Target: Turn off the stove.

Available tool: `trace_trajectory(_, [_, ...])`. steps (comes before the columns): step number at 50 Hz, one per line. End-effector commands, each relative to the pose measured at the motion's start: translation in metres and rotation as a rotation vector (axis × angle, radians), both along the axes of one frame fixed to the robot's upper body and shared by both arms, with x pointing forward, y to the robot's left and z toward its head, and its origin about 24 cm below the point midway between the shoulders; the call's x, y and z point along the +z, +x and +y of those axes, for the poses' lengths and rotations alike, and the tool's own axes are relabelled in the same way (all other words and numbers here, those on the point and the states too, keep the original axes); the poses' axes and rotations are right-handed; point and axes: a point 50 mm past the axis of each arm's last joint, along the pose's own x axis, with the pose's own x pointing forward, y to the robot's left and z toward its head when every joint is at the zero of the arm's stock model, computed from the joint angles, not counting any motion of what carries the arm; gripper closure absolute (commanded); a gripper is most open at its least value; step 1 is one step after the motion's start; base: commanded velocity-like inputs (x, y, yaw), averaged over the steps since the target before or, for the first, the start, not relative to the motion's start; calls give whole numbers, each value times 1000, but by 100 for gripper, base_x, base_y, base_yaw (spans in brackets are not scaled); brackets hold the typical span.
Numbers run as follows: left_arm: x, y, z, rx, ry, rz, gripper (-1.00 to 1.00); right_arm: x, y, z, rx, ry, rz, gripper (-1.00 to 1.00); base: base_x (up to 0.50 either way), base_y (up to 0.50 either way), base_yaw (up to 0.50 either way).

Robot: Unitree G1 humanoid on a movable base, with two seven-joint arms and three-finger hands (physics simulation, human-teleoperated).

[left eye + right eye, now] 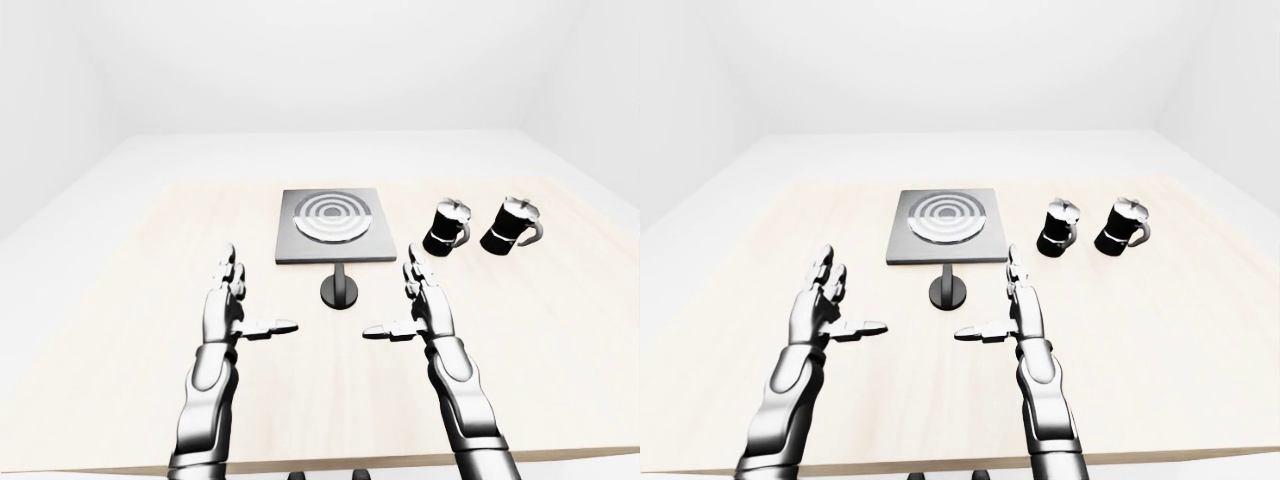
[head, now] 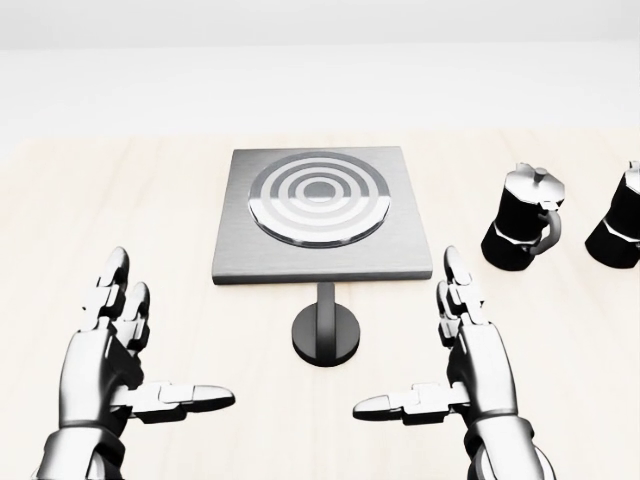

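We see a big pale wooden desk (image 2: 120, 200) in a white room. On the far left of the head view is our left hand (image 2: 105, 365). It is released: the fingers (image 2: 108, 290) point up and stay apart, and the thumb sticks out sideways toward the middle. It holds nothing and hangs over bare wood.

Next, in the middle of the head view, is the stove (image 2: 322, 215). It is a flat gray square lying on the desk, with round silver and dark rings on top. Just below it in the picture is the black knob (image 2: 326, 333). It is a round disc with a thin stalk that runs up to the stove's lower edge. The knob sits between our two hands, and neither hand touches it.

Then comes our right hand (image 2: 470, 365), a little right of the knob. It is released too, with fingers up and thumb pointing left toward the other hand. It grasps nothing.

On the right stand two black coffee pots with silver tops. The first coffee pot (image 2: 522, 232) is near the stove's right side. The second coffee pot (image 1: 512, 224) stands just beside the first, and the head view cuts it off at the edge.
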Motion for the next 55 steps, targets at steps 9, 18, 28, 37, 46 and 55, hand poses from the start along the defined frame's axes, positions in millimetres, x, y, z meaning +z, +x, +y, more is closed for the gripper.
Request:
trace_trajectory(9, [24, 0, 39, 214, -76, -119, -100, -1, 0, 0, -1, -4, 1, -100, 0, 0, 0])
trace_trajectory(18, [32, 1, 65, 412, -116, -159, -100, 0, 0, 1, 0, -4, 1, -100, 0, 0, 0])
trace_trajectory(28, [36, -6, 82, 510, -136, -210, -100, 0, 0, 1, 5, -7, 0, -100, 0, 0, 0])
trace_trajectory(37, [32, -9, 96, 571, -123, -198, -100, 0, 0, 1, 4, -9, 1, -100, 0, 0, 0])
trace_trajectory(46, [31, -28, 122, 748, -110, -189, -100, 0, 0, 1, 5, -11, -2, -100, 0, 0, 0])
trace_trajectory(55, [29, -35, 136, 840, -79, -174, -100, 2, 0, 2, 8, -20, -12, -100, 0, 0, 0])
